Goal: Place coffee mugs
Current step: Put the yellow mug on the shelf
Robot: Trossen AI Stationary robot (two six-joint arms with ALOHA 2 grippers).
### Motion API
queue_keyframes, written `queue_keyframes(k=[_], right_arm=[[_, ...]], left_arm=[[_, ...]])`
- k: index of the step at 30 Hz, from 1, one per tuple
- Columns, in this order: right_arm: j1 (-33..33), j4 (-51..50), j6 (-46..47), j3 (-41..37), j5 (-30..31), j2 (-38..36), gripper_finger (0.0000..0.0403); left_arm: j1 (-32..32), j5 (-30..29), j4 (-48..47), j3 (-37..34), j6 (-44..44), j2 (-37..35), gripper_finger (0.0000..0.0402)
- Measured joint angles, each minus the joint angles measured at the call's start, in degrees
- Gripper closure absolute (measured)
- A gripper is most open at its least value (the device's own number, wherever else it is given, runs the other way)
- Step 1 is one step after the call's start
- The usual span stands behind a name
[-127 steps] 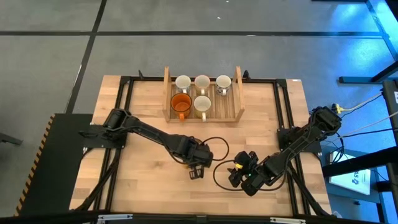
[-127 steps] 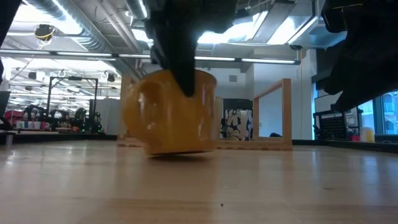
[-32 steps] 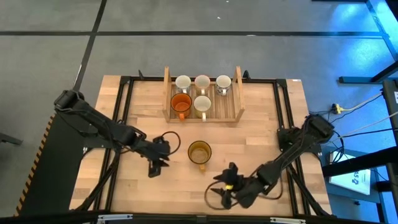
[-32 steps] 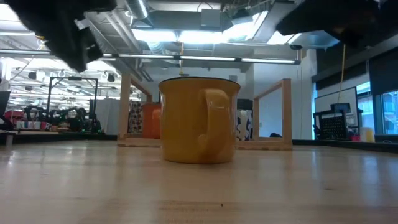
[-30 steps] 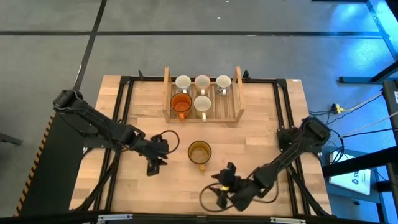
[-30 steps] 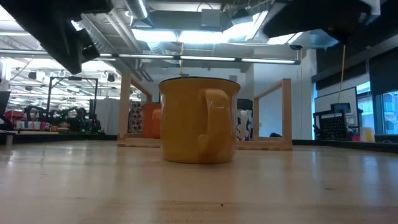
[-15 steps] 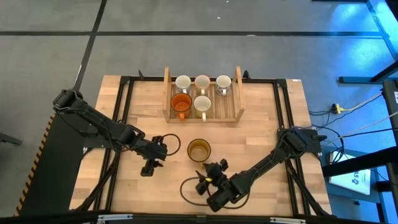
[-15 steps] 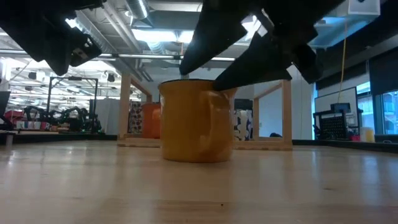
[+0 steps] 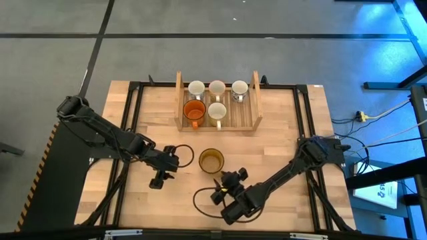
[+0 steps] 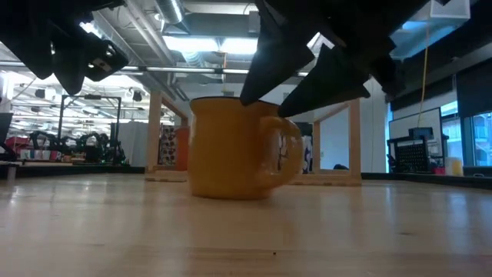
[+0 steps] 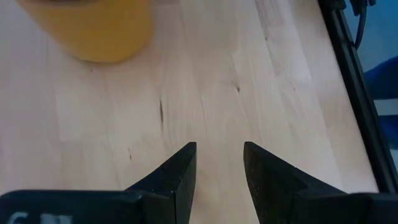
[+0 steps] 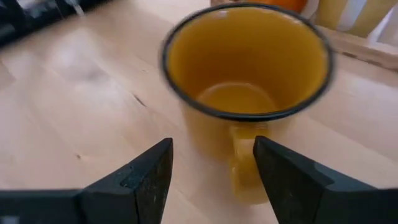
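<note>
The amber-yellow mug [image 9: 211,160] stands upright on the bare table, near of the slatted wooden tray [image 9: 249,119]. The tray holds three white mugs [image 9: 217,87] in its far row, with the orange mug [image 9: 194,110] and a cream mug [image 9: 216,111] in its near row. My right gripper [image 9: 223,178] is open just near of the amber mug, and its fingers straddle the mug's handle [image 12: 244,167]. My left gripper [image 9: 160,177] is open over bare wood to the mug's left, and its wrist view shows the mug [image 11: 93,31] ahead. My right gripper comes at the amber mug slanting downward, from the table's near side. Its open fingers stand on either side of the handle [image 12: 247,155]. One finger [image 12: 273,168] lies close against the handle's side; whether it touches cannot be told. The mug stands on its base on the table.
Black cable loops hang beside each gripper, one [image 9: 202,200] near the right arm and one [image 9: 185,154] by the left. The tray's tall end posts [image 10: 354,138] rise behind the mug. Dark frame rails [image 9: 131,113] run along the table's sides.
My right gripper has travelled leftward and toward the amber mug, bringing its open fingers around the handle. The mug has shifted slightly toward the right and turned, so that its handle has swung sideways in the low view. My left gripper has moved well left.
</note>
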Motion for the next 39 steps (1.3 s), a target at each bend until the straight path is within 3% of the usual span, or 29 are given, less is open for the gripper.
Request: queue_keyframes(k=[5, 15, 26, 31, 35, 39], right_arm=[[-0.66, -8.85, 1.17, 2.84, -2.98, 0.07, 0.0174], [-0.88, -13.27, -0.27, 3.19, -9.32, -0.17, 0.0174], [-3.1, -21.81, -6.71, 1.37, -16.93, -7.42, 0.0174], [-6.39, -14.0, -15.39, -7.93, -25.03, -13.03, 0.0174], [-8.52, 1.02, -22.68, -17.95, -31.12, -19.56, 0.0174], [-9.58, 12.81, -27.39, -25.18, -31.63, -23.45, 0.0174]], left_arm=[[0.0, -0.07, -0.08, 0.0, 1.45, 0.0, 0.0274], [0.0, -0.51, -0.36, 0.0, 1.97, 0.02, 0.0274], [0.0, -0.72, -0.37, 0.0, 2.84, 0.04, 0.0274], [0.0, -1.03, -0.37, 0.0, 2.77, 0.04, 0.0274], [0.0, -1.09, -0.44, 0.0, 1.8, 0.04, 0.0274], [-0.04, -1.6, -0.83, 0.0, 0.91, 0.04, 0.0274]])
